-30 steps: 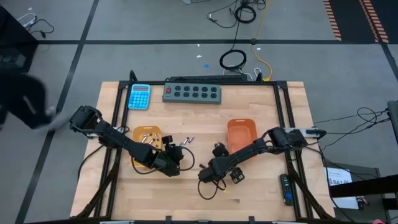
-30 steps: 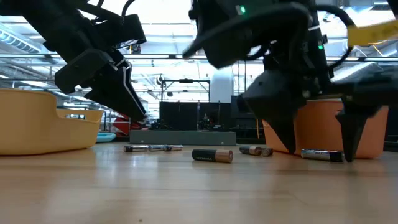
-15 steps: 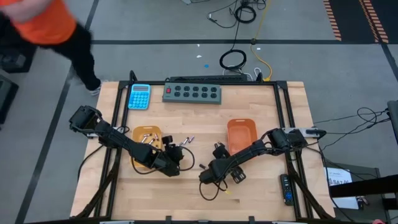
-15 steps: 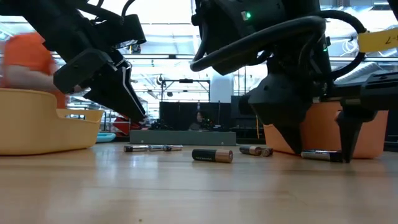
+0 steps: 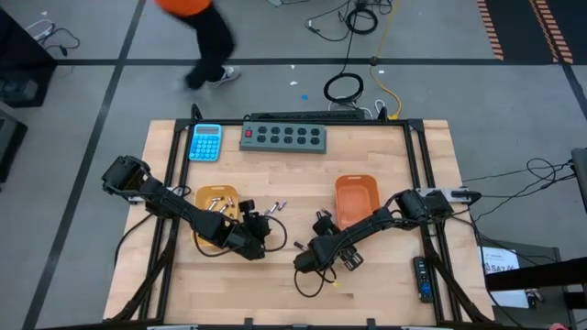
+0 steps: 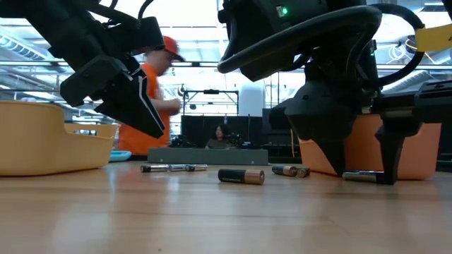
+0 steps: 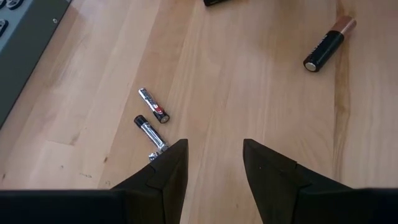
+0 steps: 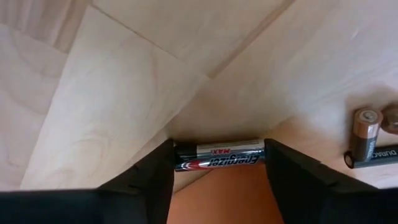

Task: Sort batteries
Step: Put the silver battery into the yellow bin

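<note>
My right gripper [image 8: 217, 163] is low over the table in front of the orange tray [image 5: 356, 198]. It is open, with its fingers at the two ends of a silvery battery [image 8: 217, 155], also seen in the low view [image 6: 364, 176]. My left gripper [image 7: 214, 152] hangs open above the table beside the yellow tray [image 5: 215, 216], touching nothing. Two small batteries [image 7: 152, 118] lie on the wood just ahead of it, and a dark battery with a copper end [image 7: 328, 45] lies farther off. More batteries [image 6: 291, 170] lie loose near the orange tray, and some lie in the yellow tray. My right gripper comes from above with its fingers [image 8: 155, 177] along the battery's length, one at each end. The battery lies flat on the table. Whether the fingers touch its ends, I cannot tell.
A grey power strip [image 5: 284, 137] and a blue calculator [image 5: 205, 142] lie along the far edge. Small black objects [image 5: 351, 259] sit by my right gripper. A person in orange [image 6: 145, 99] walks beyond the far edge. Bare wood lies toward the near edge.
My right gripper has sunk a little toward the table, bringing its fingers down around the silvery battery. The person in orange has walked from left to right behind the far edge.
</note>
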